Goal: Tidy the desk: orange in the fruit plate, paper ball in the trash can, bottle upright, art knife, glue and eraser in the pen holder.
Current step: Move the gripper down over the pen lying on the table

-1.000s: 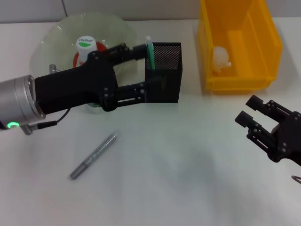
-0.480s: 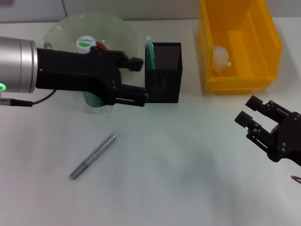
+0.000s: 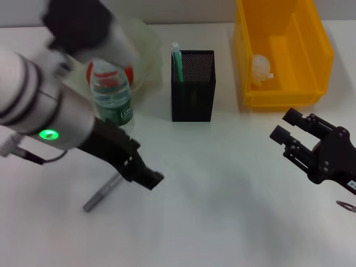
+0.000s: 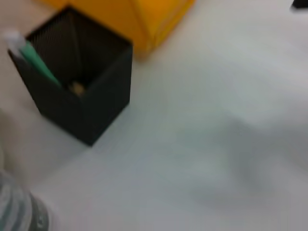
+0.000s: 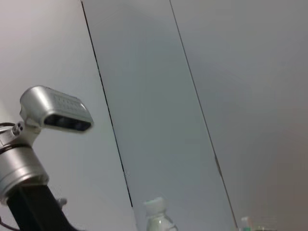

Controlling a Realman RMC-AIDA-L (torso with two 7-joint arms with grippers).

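Observation:
The black mesh pen holder stands mid-desk with the mint-green art knife upright in it. In the left wrist view a small beige eraser lies at the bottom of the pen holder, beside the art knife. The bottle stands upright, partly covered by my left arm. The orange shows behind it in the fruit plate. The paper ball lies in the yellow trash can. My left gripper hangs just right of the silver glue on the desk. My right gripper is open and holds nothing, at the right.
My left arm's thick silver body covers the desk's left side and part of the plate. The trash can's corner stands just right of the pen holder. The right wrist view shows a wall, the bottle's top and a camera head.
My left arm has swung away from the pen holder toward the front, bringing its gripper down beside the glue. The right gripper has shifted slightly left.

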